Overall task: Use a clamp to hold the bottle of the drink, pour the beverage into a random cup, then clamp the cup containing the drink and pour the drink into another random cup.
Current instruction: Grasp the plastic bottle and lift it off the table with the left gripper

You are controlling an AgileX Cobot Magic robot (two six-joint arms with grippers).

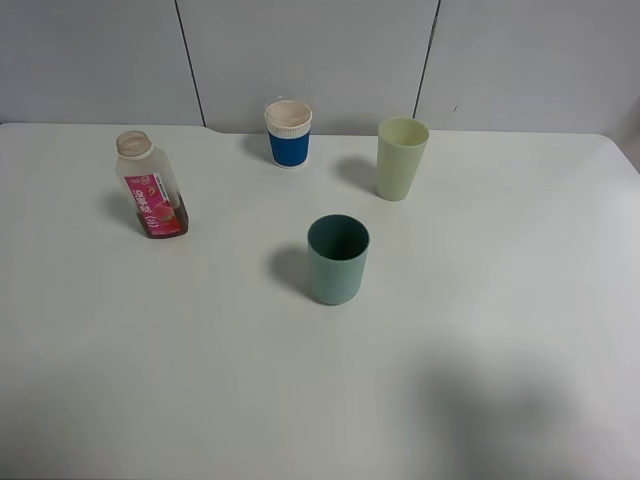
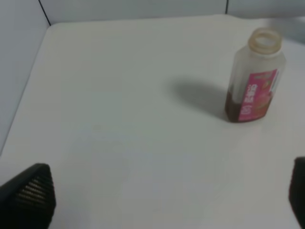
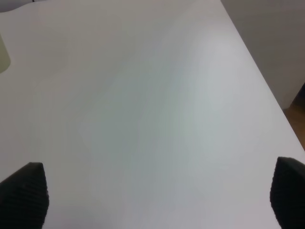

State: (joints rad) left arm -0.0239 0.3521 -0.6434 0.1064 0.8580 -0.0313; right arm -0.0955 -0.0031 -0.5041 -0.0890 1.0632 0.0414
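An uncapped plastic bottle [image 1: 150,186] with a pink label and a little dark drink at its bottom stands upright at the table's left; it also shows in the left wrist view [image 2: 253,78]. A blue-banded paper cup [image 1: 288,133] stands at the back middle. A pale green cup [image 1: 401,158] stands to its right. A teal cup [image 1: 337,259] stands at the middle. My left gripper [image 2: 162,200] is open, well short of the bottle. My right gripper [image 3: 157,195] is open over bare table. Neither gripper shows in the exterior high view.
The white table [image 1: 480,330] runs to a grey panelled wall [image 1: 320,50] at the back. The table's right edge [image 3: 267,90] shows in the right wrist view, with floor beyond. A sliver of the pale green cup [image 3: 3,59] sits at that view's edge.
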